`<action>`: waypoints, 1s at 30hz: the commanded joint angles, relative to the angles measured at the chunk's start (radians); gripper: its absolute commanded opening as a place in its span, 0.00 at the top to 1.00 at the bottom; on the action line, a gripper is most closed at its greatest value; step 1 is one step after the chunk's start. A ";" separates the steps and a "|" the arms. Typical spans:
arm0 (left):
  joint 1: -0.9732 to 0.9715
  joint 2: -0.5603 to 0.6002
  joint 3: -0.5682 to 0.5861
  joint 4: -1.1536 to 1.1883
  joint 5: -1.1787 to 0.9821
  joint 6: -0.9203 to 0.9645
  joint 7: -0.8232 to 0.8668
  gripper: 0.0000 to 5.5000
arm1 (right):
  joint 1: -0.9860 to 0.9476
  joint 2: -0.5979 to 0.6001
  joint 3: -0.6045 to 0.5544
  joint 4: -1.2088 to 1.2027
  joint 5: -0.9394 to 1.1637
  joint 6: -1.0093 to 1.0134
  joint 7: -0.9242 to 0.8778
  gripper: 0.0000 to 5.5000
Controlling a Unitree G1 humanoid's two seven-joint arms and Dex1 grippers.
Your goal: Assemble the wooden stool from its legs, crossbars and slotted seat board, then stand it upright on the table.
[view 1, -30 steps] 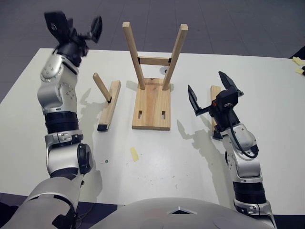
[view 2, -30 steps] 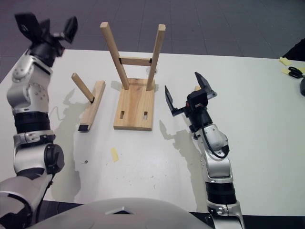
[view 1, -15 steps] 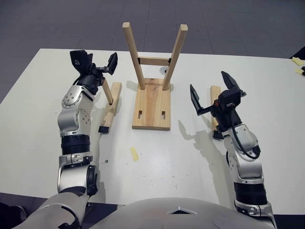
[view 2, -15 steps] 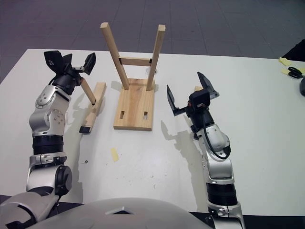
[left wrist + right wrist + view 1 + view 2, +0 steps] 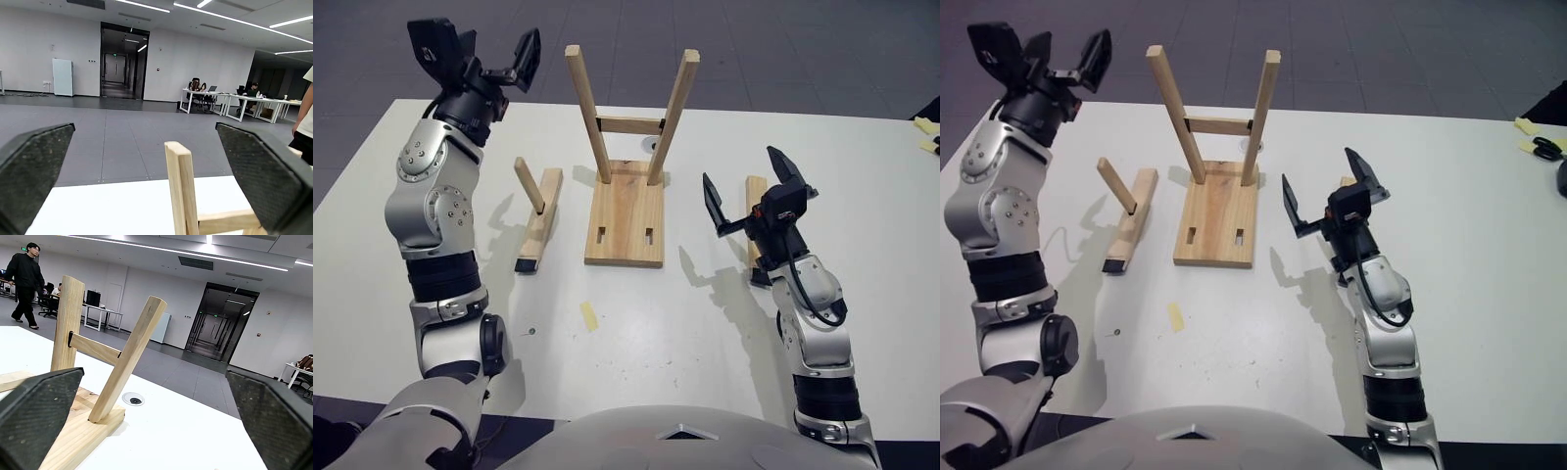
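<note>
The slotted seat board (image 5: pixel 625 227) lies flat at the table's middle. Two legs (image 5: pixel 585 110) stand in its far end, joined by a crossbar (image 5: pixel 629 124). To its left lies a loose leg (image 5: pixel 538 219) with a short crossbar (image 5: pixel 530 184) sticking up from it. My left gripper (image 5: pixel 480 51) is open, raised high above and behind that piece, with nothing held; one upright leg (image 5: pixel 182 188) shows between its fingers. My right gripper (image 5: pixel 740 168) hovers open and empty right of the board, above another loose leg (image 5: pixel 755 196) that it partly hides.
A scrap of yellow tape (image 5: pixel 589 315) lies on the white table (image 5: pixel 636 333) in front of the board. A cable hole (image 5: pixel 649 144) sits behind the standing legs. Yellow notes (image 5: pixel 928 145) and scissors (image 5: pixel 1545 147) rest at the far right edge.
My left arm dropped over the loose left leg half a second ago and has risen again, still open. The short crossbar on that leg stands slightly more upright. The right arm barely moved.
</note>
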 commanded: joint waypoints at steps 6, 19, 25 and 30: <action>0.017 0.013 -0.021 0.050 0.033 -0.014 -0.008 0.03 | 0.002 0.003 0.007 -0.003 -0.001 -0.002 0.002 0.02; 0.084 -0.035 -0.064 0.227 0.086 -0.111 -0.040 0.03 | 0.000 0.002 0.014 -0.016 -0.003 0.003 0.004 0.02; 0.086 -0.042 -0.067 0.243 0.095 -0.126 -0.037 0.03 | -0.002 -0.002 0.008 -0.013 -0.001 0.004 0.006 0.02; 0.064 -0.025 -0.053 0.238 0.092 -0.128 -0.033 0.03 | -0.003 -0.001 0.009 -0.011 0.000 0.002 0.006 0.02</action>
